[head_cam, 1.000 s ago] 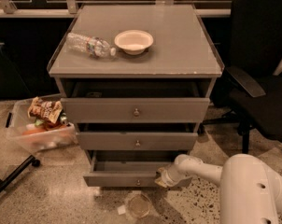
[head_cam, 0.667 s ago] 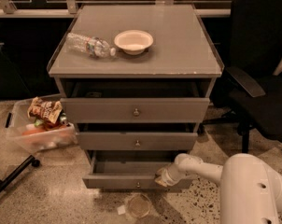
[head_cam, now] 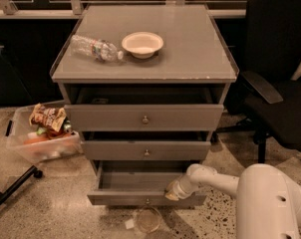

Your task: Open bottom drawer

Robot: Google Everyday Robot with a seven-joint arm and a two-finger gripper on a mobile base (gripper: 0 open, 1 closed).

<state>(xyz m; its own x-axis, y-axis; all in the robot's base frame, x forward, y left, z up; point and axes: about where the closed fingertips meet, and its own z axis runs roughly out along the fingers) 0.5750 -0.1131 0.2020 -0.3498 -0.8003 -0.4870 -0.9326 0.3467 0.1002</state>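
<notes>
gripper (head_cam: 171, 194) at bottom drawer (head_cam: 140, 183) rim

The grey counter (head_cam: 190, 49) carries a white bowl (head_cam: 142, 44) on its front half, left of centre. A clear bottle (head_cam: 93, 48) lies on its side nearer the counter's left edge, its cap end just beside the bowl. A snack bin (head_cam: 41, 138) stands on the floor (head_cam: 56, 203) left of the counter. The gripper (head_cam: 171, 193) is low under the counter's front, at the bottom drawer (head_cam: 135, 182).
</notes>
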